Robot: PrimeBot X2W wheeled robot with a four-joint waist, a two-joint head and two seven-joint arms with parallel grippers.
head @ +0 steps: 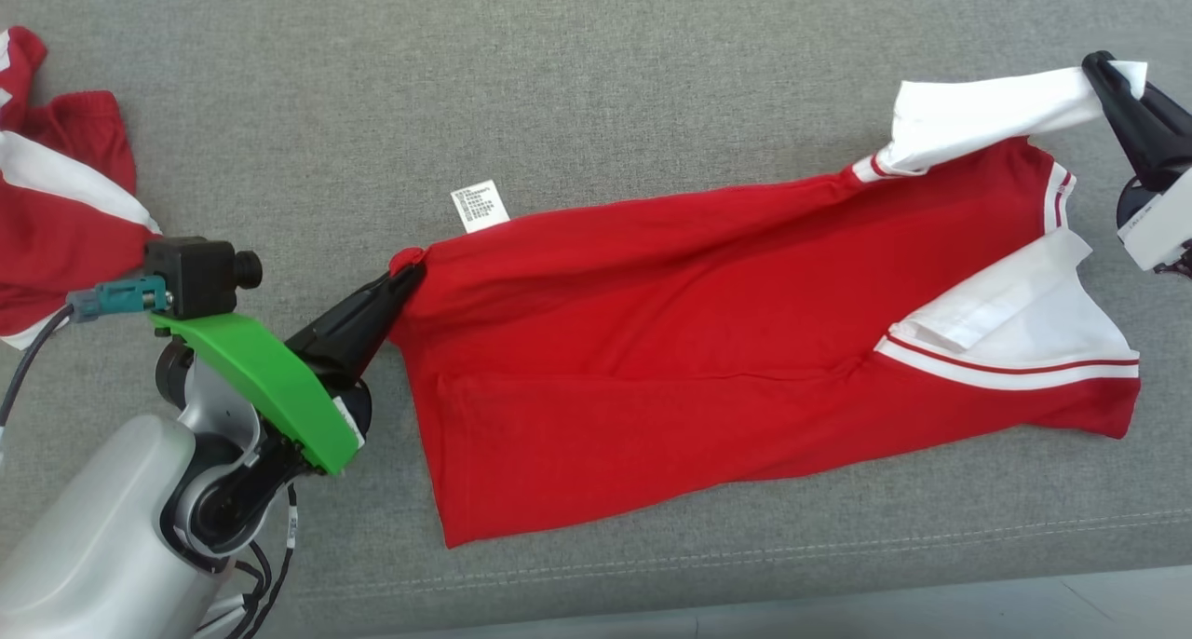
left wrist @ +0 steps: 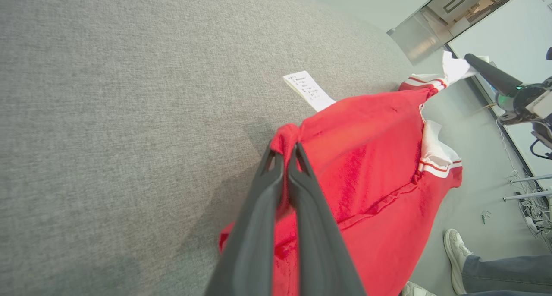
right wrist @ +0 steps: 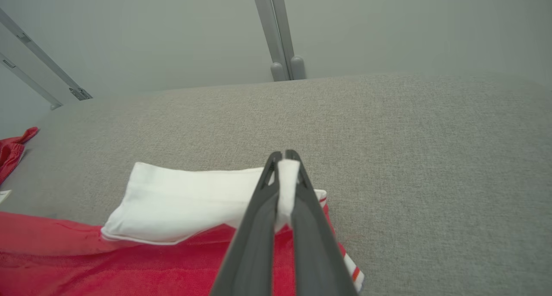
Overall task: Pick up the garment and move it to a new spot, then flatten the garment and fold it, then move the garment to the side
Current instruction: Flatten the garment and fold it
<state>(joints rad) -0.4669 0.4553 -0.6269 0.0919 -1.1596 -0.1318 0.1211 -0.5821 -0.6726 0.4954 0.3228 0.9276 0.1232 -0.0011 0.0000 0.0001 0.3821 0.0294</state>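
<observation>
The garment point(head: 708, 341) is a red shirt with white sleeves and red-striped cuffs, spread across the grey cushion with its hem at the left and sleeves at the right. My left gripper point(head: 410, 276) is shut on a bunched corner of the red hem point(left wrist: 285, 138). My right gripper point(head: 1108, 69) is shut on the end of the upper white sleeve point(right wrist: 181, 203), lifting it off the surface; the pinched white cloth shows between the fingers point(right wrist: 286, 179). A white care label point(head: 480, 206) sticks out from the hem's upper edge.
A second red and white garment point(head: 56, 201) lies at the far left edge. The grey cushion point(head: 596, 89) has a seamed front edge point(head: 838, 550) near the bottom. A person's shoe point(left wrist: 457, 253) and trouser leg stand on the floor beyond the cushion, with cables nearby.
</observation>
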